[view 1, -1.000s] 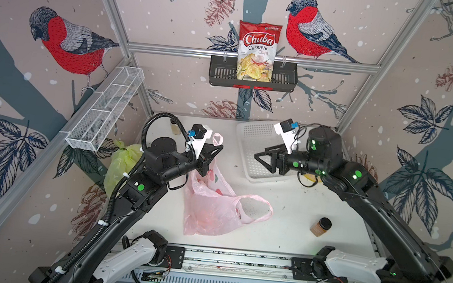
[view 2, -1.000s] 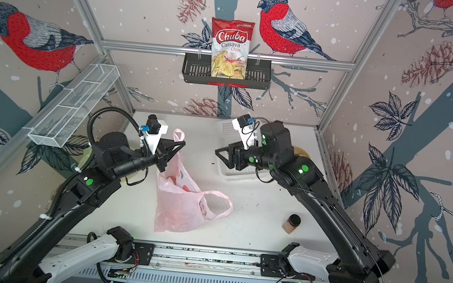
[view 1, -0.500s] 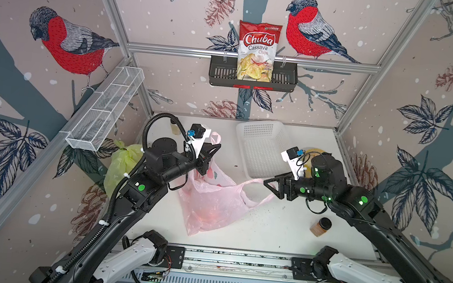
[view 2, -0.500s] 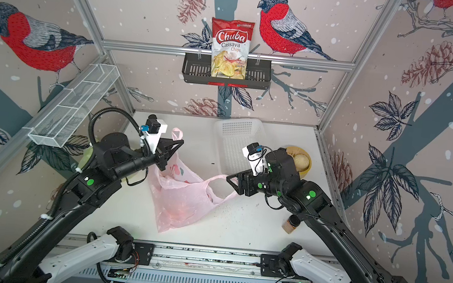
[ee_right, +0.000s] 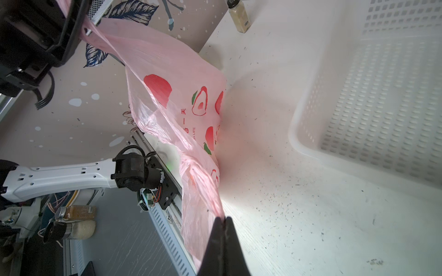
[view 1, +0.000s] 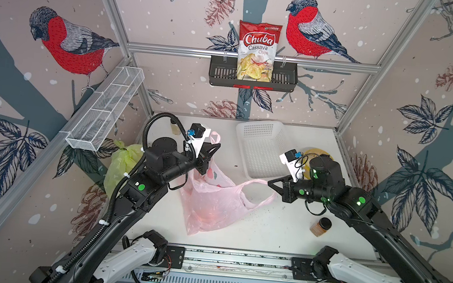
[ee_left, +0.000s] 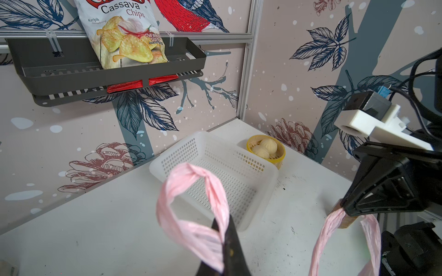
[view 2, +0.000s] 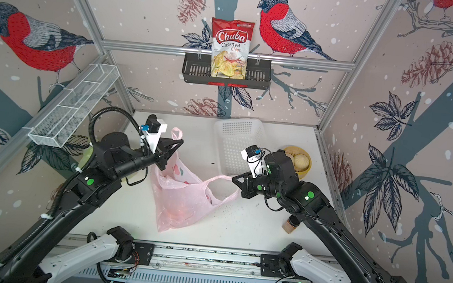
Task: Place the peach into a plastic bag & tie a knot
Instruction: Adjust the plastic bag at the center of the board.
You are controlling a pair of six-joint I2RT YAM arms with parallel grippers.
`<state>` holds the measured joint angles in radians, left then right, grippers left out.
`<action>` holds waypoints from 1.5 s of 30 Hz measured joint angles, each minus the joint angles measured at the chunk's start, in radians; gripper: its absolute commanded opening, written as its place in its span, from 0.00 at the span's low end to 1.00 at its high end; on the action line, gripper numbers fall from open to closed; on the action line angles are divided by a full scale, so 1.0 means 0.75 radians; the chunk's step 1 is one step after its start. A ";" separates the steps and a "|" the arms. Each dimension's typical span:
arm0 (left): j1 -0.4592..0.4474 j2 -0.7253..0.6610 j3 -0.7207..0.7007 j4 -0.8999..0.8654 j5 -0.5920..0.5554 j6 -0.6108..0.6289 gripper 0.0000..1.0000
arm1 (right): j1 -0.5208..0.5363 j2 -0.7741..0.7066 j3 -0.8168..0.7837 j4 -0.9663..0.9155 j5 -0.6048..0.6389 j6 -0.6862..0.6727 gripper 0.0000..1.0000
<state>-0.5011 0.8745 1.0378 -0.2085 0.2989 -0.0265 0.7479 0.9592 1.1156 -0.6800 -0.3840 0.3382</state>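
The peach (view 1: 207, 213) lies low inside the pink bag (view 1: 222, 196) on the table (view 1: 281, 234) — that part looks done. The left gripper (view 1: 217, 147) pinches one handle (ee_left: 163, 205), the right gripper (view 1: 270, 182) pinches the other — no knot is tied yet.

Lab test cell: aluminium frame (view 1: 172, 49), printed panels (view 1: 176, 5) (birds), mounting rail (view 1: 236, 259).
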 measured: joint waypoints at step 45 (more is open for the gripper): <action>-0.113 0.199 -0.058 0.227 0.412 -0.199 0.00 | 0.030 0.469 0.400 0.483 -0.341 -0.074 0.00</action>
<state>-0.5858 1.0241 0.9939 -0.0380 0.6079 -0.1757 0.7700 1.3109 1.4158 -0.3180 -0.6399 0.2829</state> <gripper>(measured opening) 0.062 0.049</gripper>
